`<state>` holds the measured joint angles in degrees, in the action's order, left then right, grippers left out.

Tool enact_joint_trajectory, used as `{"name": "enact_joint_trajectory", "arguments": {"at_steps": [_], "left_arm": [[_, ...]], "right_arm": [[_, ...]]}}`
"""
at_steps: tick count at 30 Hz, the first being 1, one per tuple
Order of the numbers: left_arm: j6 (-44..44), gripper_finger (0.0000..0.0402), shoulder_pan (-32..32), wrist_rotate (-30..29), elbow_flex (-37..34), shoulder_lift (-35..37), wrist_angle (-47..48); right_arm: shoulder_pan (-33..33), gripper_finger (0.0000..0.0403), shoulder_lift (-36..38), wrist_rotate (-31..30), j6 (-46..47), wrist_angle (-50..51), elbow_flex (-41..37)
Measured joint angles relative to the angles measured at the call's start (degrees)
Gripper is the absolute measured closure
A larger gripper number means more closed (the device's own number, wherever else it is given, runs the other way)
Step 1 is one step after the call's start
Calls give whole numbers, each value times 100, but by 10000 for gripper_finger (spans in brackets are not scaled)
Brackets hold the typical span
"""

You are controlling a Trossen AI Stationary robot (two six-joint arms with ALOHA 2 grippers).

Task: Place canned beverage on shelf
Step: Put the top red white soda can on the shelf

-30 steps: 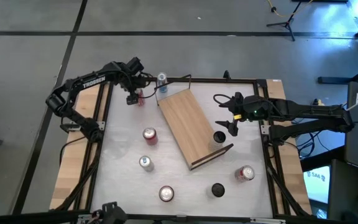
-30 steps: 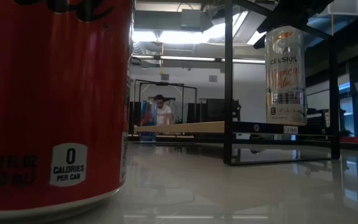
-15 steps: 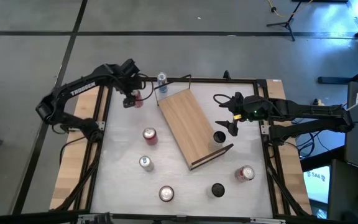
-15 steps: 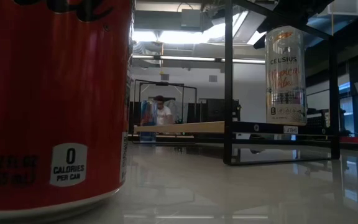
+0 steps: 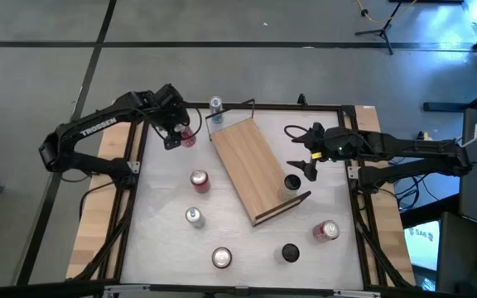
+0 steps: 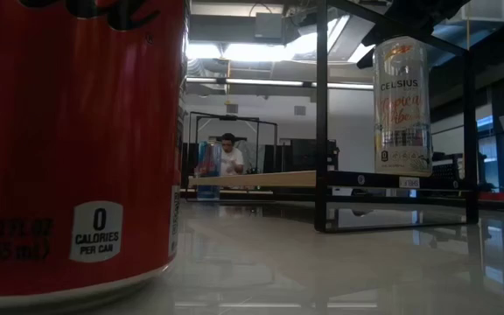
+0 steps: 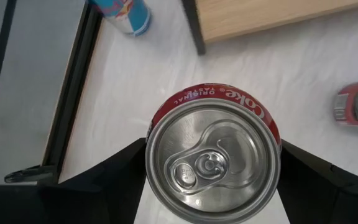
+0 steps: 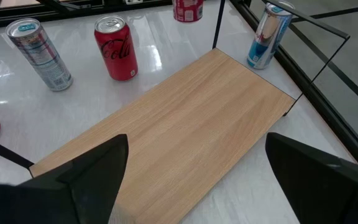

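Currently we see the left gripper (image 5: 177,136) at the table's far left corner, its fingers (image 7: 104,177) clamped on either side of an upright red cola can (image 7: 213,158), holding it above the table. Just beside lies the shelf (image 5: 251,165), running diagonally across the table. Our right gripper (image 5: 303,154), fingers apart, hovers by the shelf's right edge.

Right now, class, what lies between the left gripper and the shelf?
High view: only bare white tabletop separates the left gripper, holding a Coke can, from the shelf.
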<state>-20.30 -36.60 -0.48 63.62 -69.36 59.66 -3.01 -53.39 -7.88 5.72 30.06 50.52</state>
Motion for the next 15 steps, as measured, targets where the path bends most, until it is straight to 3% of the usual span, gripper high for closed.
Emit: {"name": "enact_joint_trajectory", "arguments": {"at_steps": [6, 15], "left_arm": [[93, 121, 238, -3, 339, 13, 205], [389, 121, 519, -20, 1498, 4, 304]], "right_arm": [[0, 29, -13, 0, 0, -1, 0], [0, 29, -13, 0, 0, 0, 0]]}}
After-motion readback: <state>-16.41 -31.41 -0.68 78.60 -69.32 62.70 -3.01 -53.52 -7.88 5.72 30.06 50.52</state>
